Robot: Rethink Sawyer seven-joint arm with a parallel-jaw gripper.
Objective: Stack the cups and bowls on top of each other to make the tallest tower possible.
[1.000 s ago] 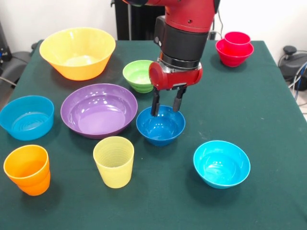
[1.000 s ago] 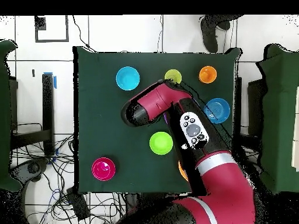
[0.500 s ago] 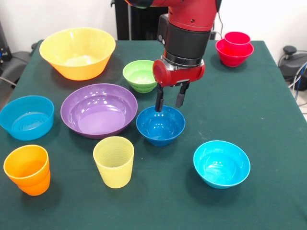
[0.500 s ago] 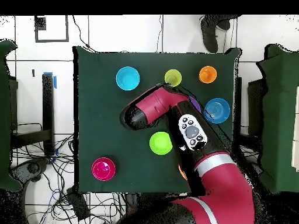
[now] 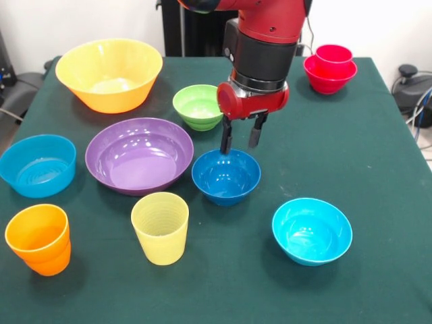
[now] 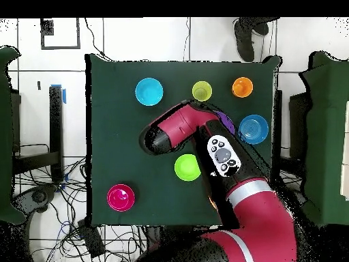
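Hand (image 5: 240, 142) is hanging just above the far rim of the dark blue bowl (image 5: 226, 177), fingers apart with nothing between them, so it's empty. My read: we're at the picking stage, and the blue bowl looks like the target.

Going left to right from that bowl: light blue straight-sided bowl (image 5: 37, 165) and orange cup (image 5: 38, 239) are way off to the left, big yellow-orange bowl (image 5: 109, 73) is far-left behind, purple bowl (image 5: 139, 154) sits just beside it on the left, ribbed pale yellow cup (image 5: 160, 227) is left and nearer the camera, lime green bowl (image 5: 198, 106) is right behind it. Cyan bowl (image 5: 312, 230) is to the right and nearer. The tower so far, red cup in red bowl (image 5: 330, 68), is well off at the right back corner of the worktop (image 5: 351, 148).

Next move probably needs the hand lowered so one finger goes inside the rim and one outside, then a pinch. That glossy wall could slip.
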